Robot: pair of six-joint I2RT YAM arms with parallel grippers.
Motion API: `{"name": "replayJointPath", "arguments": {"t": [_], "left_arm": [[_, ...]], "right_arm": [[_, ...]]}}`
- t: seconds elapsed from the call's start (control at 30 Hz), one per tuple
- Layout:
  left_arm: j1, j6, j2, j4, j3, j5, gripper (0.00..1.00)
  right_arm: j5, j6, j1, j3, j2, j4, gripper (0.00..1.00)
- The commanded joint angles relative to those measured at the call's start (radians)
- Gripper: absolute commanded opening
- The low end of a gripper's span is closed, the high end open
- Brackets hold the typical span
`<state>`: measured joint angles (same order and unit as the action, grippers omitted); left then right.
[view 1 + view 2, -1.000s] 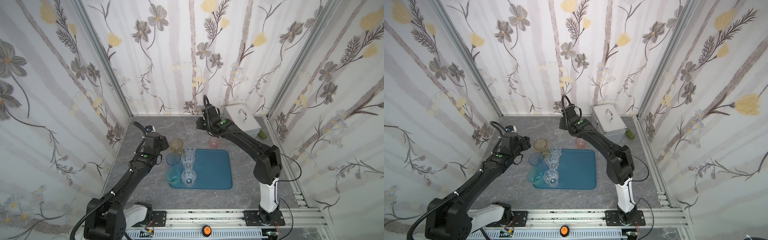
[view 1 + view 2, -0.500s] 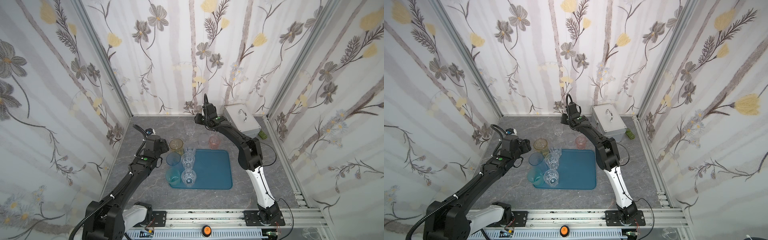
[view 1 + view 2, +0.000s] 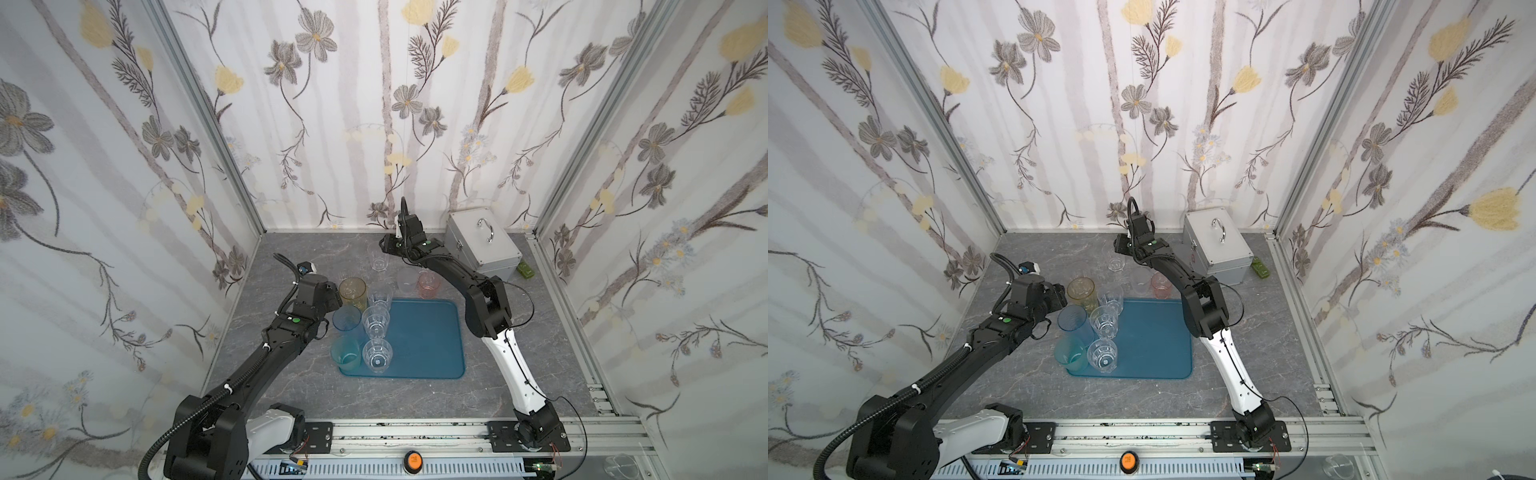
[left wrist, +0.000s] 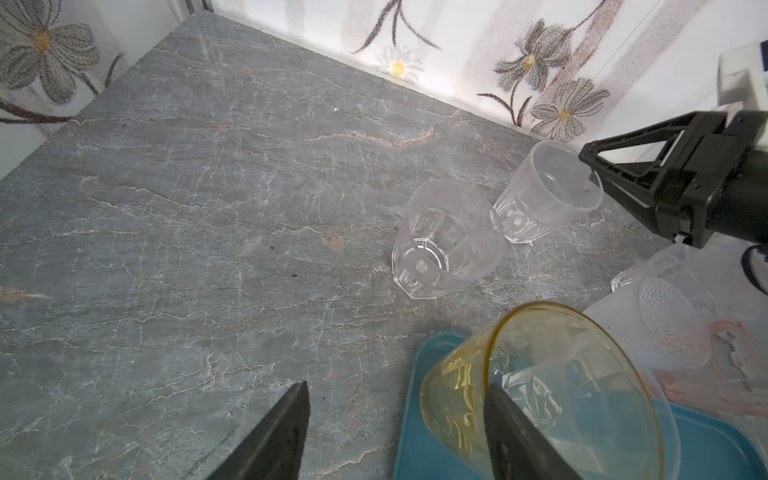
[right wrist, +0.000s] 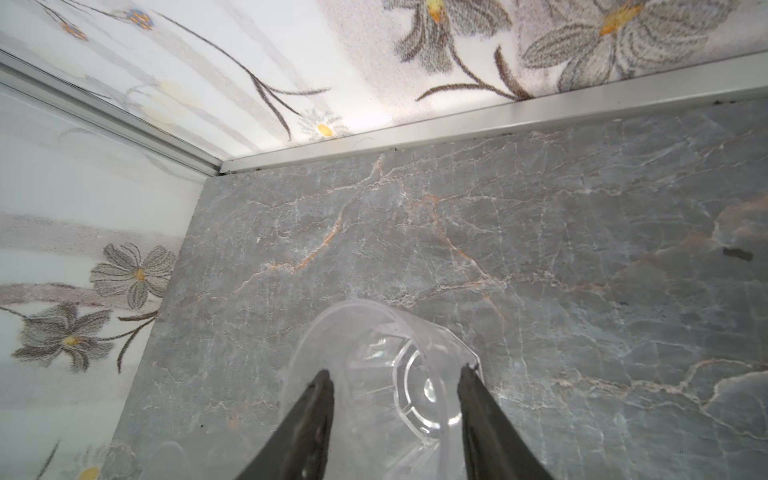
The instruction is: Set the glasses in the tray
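Reaching toward the back edge of the tabletop, the right claw (image 5: 395, 369) has its jaws about half apart on either side of a clear glass (image 5: 428, 390). That glass stands on the bare stone, well short of the tray (image 3: 424, 340). It looks like the set-up for lifting the glass by its walls, though I cannot tell whether the fingers press it yet.

The left claw (image 4: 397, 386) hangs part open at the tray's far left corner, where an amber glass (image 4: 561, 374) sits. One finger crosses the glass's wall and the other is out over the stone, so nothing is gripped. A blue glass (image 3: 346, 318), a teal glass (image 3: 345, 353) and some clear ones crowd the tray's left side, presumably to leave the right side free. A frosted glass (image 3: 406, 279) and a pink glass (image 3: 429, 282) wait just beyond the tray's far edge.

From above, both claws' jaws are lost against their dark wrists. The clear glasses on the tray can be told apart.
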<state>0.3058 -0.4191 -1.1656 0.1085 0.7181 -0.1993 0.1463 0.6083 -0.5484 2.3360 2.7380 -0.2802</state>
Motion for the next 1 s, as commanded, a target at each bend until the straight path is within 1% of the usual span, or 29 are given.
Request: {"name": "replayJointPath", "arguments": {"t": [0.0,0.1,0.33,0.63,0.8,0.9,0.97], "left_arm": [[0.001,-0.006,-0.016,-0.02,0.011,-0.026,0.69],[0.002,-0.004,-0.031,-0.02,0.011,-0.026,0.69],[0.003,0.013,-0.034,-0.025,0.001,-0.044,0.69],[0.002,0.024,-0.031,-0.032,-0.011,-0.059,0.7],[0.002,0.04,-0.024,-0.033,-0.006,-0.079,0.7],[0.0,0.048,-0.011,-0.036,0.0,-0.106,0.7],[-0.002,0.077,0.0,-0.035,0.018,-0.128,0.7]], "right_arm": [[-0.044,-0.033,0.001,0.008,0.009,-0.018,0.47],[-0.063,-0.05,0.001,0.008,0.01,-0.034,0.44],[-0.083,-0.065,0.002,0.008,0.008,-0.04,0.25],[-0.106,-0.079,0.002,0.007,0.008,-0.056,0.06],[-0.113,-0.094,0.002,-0.007,-0.025,-0.073,0.01],[-0.111,-0.103,-0.001,-0.026,-0.086,-0.071,0.0],[-0.102,-0.102,-0.002,-0.059,-0.143,-0.058,0.0]]}}
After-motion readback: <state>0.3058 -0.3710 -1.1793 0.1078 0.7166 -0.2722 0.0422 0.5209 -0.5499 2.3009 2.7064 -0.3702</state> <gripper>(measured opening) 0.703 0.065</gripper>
